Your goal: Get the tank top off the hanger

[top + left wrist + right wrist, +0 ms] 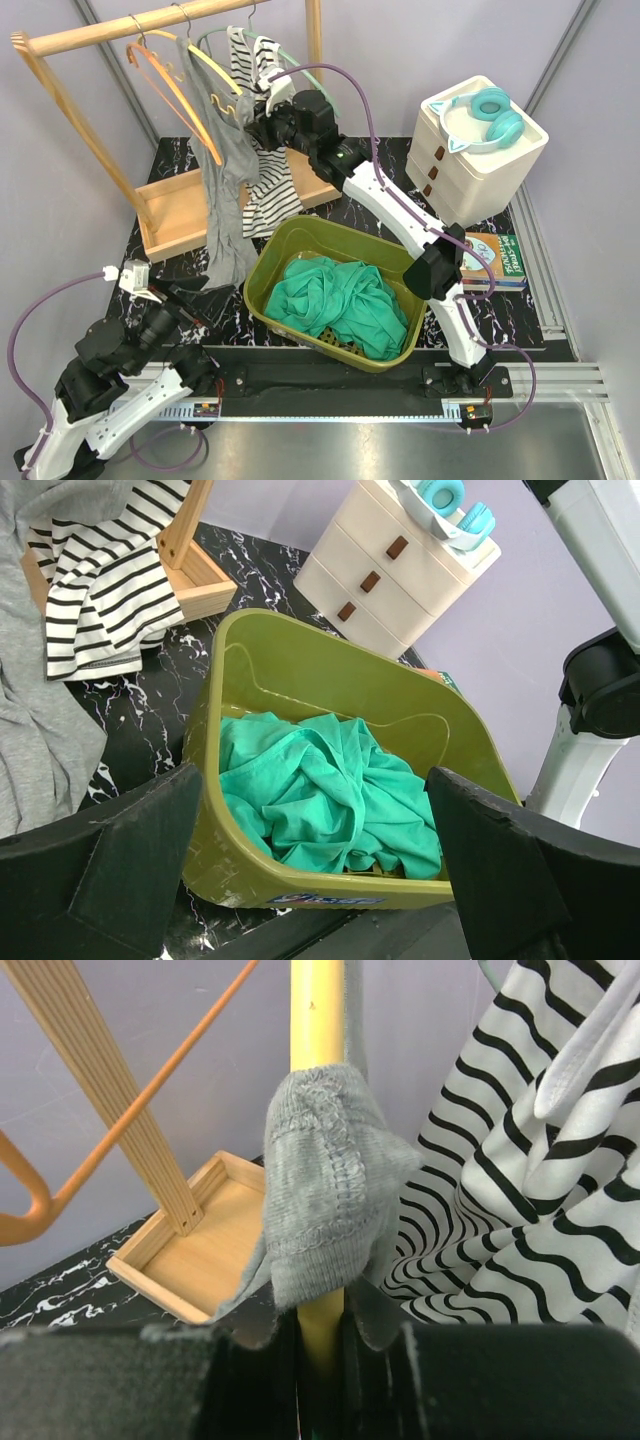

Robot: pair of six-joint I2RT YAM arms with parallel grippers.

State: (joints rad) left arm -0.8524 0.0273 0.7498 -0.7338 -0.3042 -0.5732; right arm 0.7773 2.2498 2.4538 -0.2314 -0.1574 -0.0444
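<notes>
A grey tank top (225,200) hangs from a yellow hanger (205,62) on the wooden rail. One strap is bunched over the hanger's arm. My right gripper (250,118) is up at the rack. In the right wrist view the gripper (322,1345) is shut on the yellow hanger arm (318,1010), right under the bunched grey strap (325,1190), whose edge touches the fingertips. My left gripper (188,308) is raised at the near left, open and empty. In its wrist view the gripper (310,860) faces the bin, with grey cloth (30,730) at the left.
A striped top (275,190) hangs on a teal hanger beside the tank top. An empty orange hanger (170,90) hangs to the left. An olive bin (300,232) holds green cloth (340,300). The rack's wooden base (175,215), a drawer unit (480,160) with headphones (485,115), and a book (495,260) stand around.
</notes>
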